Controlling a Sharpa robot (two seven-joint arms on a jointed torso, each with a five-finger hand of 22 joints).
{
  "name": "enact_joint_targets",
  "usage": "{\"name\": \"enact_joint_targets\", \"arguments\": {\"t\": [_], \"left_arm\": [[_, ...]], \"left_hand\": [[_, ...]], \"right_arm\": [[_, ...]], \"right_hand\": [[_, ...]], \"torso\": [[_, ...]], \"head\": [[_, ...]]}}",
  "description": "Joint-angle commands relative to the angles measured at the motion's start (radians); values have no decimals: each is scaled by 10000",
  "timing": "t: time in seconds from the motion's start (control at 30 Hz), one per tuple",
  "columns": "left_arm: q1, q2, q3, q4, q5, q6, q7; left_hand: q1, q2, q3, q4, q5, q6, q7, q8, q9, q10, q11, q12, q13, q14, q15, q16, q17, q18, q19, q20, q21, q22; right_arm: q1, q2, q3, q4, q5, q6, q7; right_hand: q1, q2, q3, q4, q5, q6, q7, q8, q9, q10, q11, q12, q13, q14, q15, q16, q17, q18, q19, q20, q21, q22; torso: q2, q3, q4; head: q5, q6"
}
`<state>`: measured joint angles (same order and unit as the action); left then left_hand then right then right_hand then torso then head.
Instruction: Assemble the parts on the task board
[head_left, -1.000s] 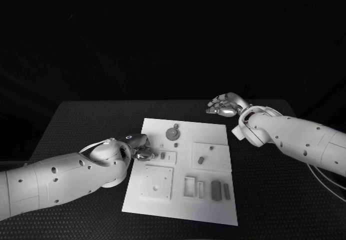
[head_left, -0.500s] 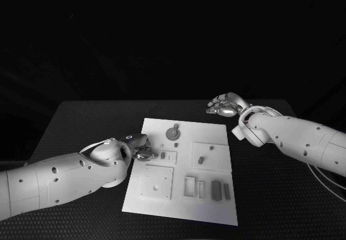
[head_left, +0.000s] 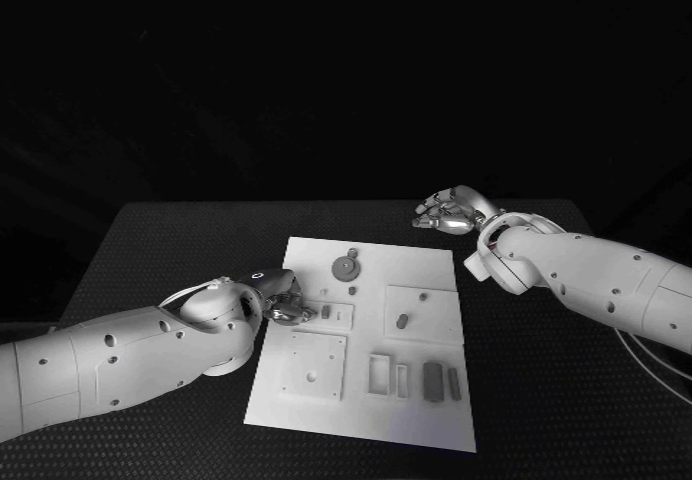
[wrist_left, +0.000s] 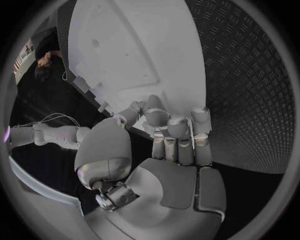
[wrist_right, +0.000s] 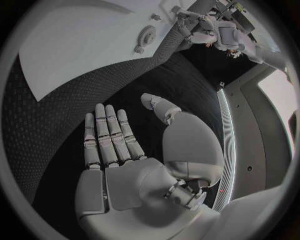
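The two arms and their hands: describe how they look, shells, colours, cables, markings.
Both arms, the left arm and right arm, wear smooth, rounded white shells dotted with small dark round holes. Each ends in a silver metallic robot hand, left robot hand and right robot hand, with segmented fingers and rounded pale pads on palm and thumb base. Thin pale cables trail beside the right arm.

This looks like a robotics lab or test room. A black, diamond-textured counter (head_left: 173, 250) carries a white task board (head_left: 368, 335) with cut recesses and small grey parts (head_left: 346, 266), and darkness surrounds the whole rig like a staged test cell.
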<state>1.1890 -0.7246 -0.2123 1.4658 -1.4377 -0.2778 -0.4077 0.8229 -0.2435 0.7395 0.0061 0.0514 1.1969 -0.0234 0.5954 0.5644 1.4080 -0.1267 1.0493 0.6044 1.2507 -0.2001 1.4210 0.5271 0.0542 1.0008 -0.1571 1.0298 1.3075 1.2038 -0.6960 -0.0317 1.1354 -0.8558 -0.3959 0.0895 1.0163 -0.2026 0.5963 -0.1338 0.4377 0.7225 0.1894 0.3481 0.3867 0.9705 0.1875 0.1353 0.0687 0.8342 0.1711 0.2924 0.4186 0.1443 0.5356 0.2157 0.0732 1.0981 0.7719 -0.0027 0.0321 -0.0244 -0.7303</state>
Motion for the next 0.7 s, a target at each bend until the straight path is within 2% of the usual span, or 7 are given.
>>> {"name": "enact_joint_targets", "arguments": {"t": [0.03,0.2,0.7], "left_arm": [[-11,20,-2,9,206,-31,72],[-11,17,0,1,246,-61,70],[-11,19,19,-62,244,-93,63]], "left_hand": [[-195,-256,-10,221,-32,-144,20,-58,-4,-53,-31,-28,-12,-38,-61,-43,-11,61,91,-1155,-59,69],[-242,-406,-50,382,-32,-165,27,-80,-2,-69,-24,-41,-20,-57,-91,-62,-22,67,87,-1156,-65,69],[-303,-470,-141,516,-33,-176,31,-96,5,-79,-20,-53,-26,-70,-121,-78,-31,72,73,-1155,-74,71]], "right_arm": [[-5,1,4,10,-14,96,84],[-5,-2,4,10,-13,99,83],[-6,0,4,11,-13,100,83]], "right_hand": [[-106,24,-58,19,34,-79,342,58,-12,43,11,-55,2,-17,73,-41,-16,-104,-26,-16,-64,18],[-105,19,-59,17,35,-81,343,57,-13,43,12,-58,2,-18,74,-41,-17,-105,-29,-16,-65,20],[-100,18,-57,15,38,-87,347,56,-16,45,18,-68,2,-19,79,-41,-21,-109,-37,-18,-66,30]], "torso": [[1,2,-4],[4,0,-7],[1,-9,-1]], "head": [[2,-1],[3,-4],[-4,9]]}}
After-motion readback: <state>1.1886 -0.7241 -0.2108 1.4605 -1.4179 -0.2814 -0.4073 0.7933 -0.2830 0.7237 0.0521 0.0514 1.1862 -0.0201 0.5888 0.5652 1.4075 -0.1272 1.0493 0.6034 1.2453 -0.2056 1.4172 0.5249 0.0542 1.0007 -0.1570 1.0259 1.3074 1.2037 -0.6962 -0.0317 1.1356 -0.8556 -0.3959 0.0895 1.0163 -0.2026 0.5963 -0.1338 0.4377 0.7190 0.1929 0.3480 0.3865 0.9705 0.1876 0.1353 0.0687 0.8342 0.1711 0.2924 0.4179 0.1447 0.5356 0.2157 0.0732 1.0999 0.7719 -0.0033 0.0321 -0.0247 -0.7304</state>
